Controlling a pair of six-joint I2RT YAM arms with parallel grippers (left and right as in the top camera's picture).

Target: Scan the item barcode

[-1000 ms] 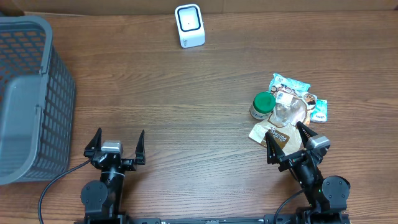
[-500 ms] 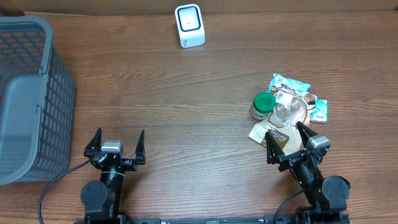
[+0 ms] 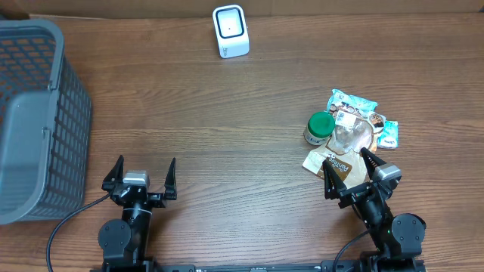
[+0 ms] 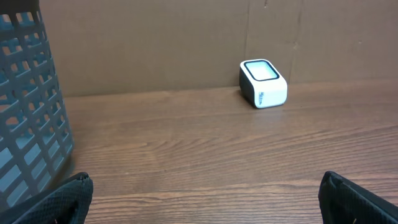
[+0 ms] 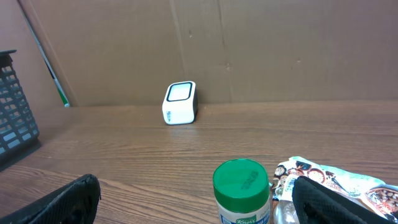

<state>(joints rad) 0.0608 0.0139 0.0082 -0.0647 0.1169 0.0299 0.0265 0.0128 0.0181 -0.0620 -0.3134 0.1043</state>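
Note:
A white barcode scanner (image 3: 231,30) stands at the table's far edge, also seen in the left wrist view (image 4: 263,83) and the right wrist view (image 5: 180,102). The items lie in a small pile at the right: a green-lidded jar (image 3: 321,128) (image 5: 242,190), a clear plastic item (image 3: 349,136), a teal snack packet (image 3: 361,112) (image 5: 336,180) and a tan pouch (image 3: 316,160). My right gripper (image 3: 345,159) (image 5: 199,200) is open just in front of this pile, holding nothing. My left gripper (image 3: 146,165) (image 4: 205,202) is open over bare wood at the near left.
A grey plastic basket (image 3: 38,113) fills the left side, its wall showing in the left wrist view (image 4: 25,106) and its corner in the right wrist view (image 5: 12,118). A brown cardboard wall backs the table behind the scanner.

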